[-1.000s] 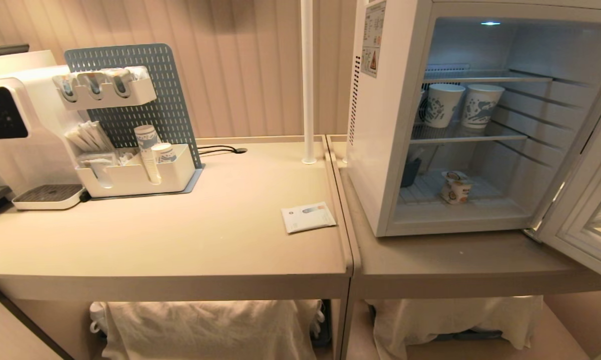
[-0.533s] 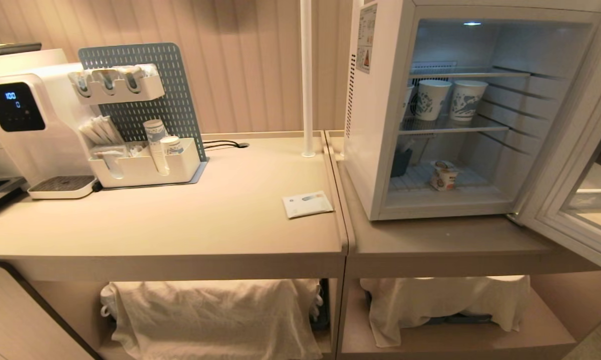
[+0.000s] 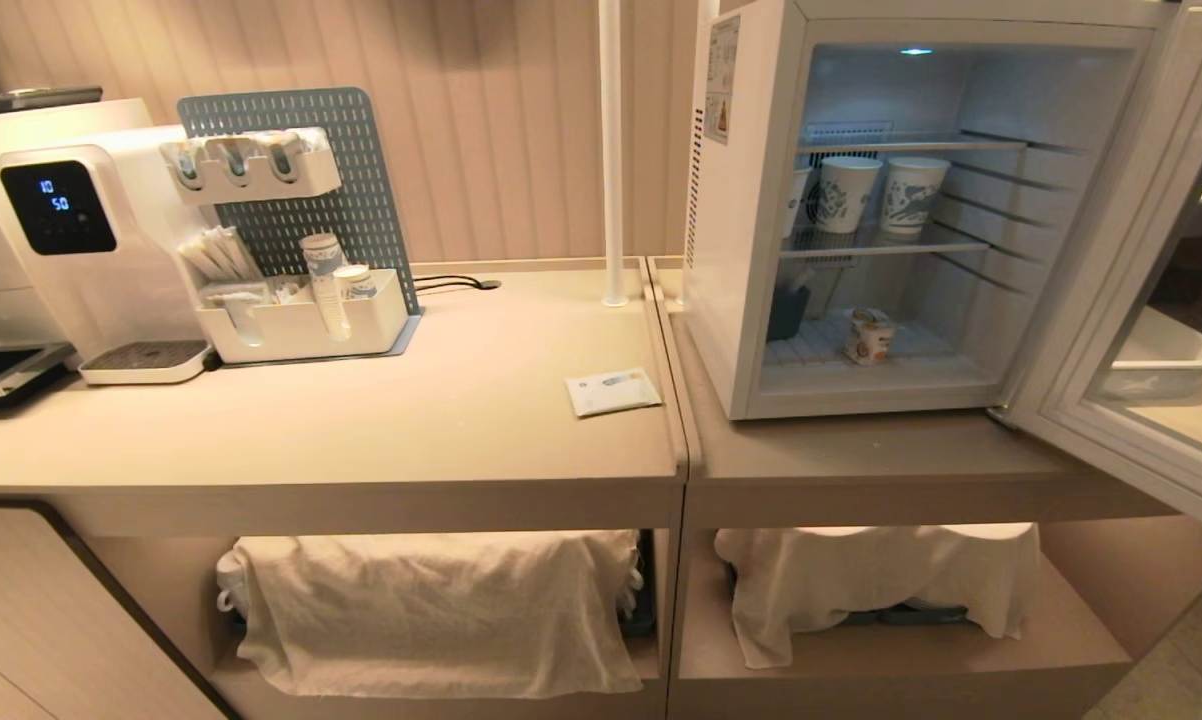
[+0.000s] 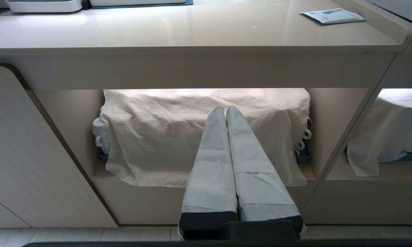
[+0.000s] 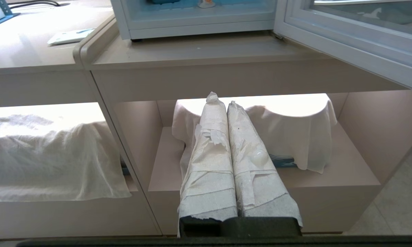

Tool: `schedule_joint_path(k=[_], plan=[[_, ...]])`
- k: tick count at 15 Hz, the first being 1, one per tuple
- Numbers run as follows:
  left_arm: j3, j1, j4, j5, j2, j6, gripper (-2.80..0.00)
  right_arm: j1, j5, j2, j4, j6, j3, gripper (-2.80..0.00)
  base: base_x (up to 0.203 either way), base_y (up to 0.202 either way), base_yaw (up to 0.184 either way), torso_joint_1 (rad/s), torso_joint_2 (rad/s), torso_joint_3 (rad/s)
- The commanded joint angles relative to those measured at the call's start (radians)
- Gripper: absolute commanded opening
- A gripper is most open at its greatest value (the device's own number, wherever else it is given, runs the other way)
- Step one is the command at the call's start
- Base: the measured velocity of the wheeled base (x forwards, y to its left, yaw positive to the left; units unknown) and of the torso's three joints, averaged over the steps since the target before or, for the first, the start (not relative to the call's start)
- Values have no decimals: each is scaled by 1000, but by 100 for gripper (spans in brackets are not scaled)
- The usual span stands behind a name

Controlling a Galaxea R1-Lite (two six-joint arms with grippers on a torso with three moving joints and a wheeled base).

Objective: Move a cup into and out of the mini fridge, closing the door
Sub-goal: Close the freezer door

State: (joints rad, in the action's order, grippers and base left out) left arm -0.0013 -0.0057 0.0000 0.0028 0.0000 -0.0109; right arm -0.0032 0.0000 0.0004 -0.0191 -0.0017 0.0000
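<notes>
The white mini fridge (image 3: 736, 220) stands on the right counter with its door (image 3: 1121, 300) swung wide open to the right. On the fridge floor sits the tiny cup (image 3: 868, 336) with an orange label. Neither arm shows in the head view. My left gripper (image 4: 225, 109) is shut and empty, low in front of the left counter's cloth-covered shelf. My right gripper (image 5: 220, 100) is also shut and empty, low before the shelf under the fridge, whose base (image 5: 199, 29) and door edge (image 5: 346, 51) show above it.
Three tall paper cups (image 3: 881, 195) stand on the fridge's wire shelf. A white packet (image 3: 613, 391) lies near the left counter's right edge. A water dispenser (image 3: 71, 250) and a pegboard organiser (image 3: 301, 300) stand at the back left; a white pole (image 3: 612, 150) rises between the counters.
The whole head view has shifted: the camera has drawn back and the scene sits higher and smaller, showing more of the shelves below. Nothing on the counters or in the fridge has moved.
</notes>
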Motion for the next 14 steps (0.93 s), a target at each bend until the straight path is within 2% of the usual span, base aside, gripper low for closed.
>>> schedule_joint_path(k=[1,10,14], plan=[[0,0,0,0,0,0,-280,0,0,-2,-1,0,9,-280,0,0,0,0,0,0],[0,1,3,0,0,11,-280,0,-2,-2,0,2,9,-280,0,0,0,0,0,0],[0,0,5,0,0,11,-280,0,-2,-2,-1,2,9,-280,-169,0,-1,1,4,3]])
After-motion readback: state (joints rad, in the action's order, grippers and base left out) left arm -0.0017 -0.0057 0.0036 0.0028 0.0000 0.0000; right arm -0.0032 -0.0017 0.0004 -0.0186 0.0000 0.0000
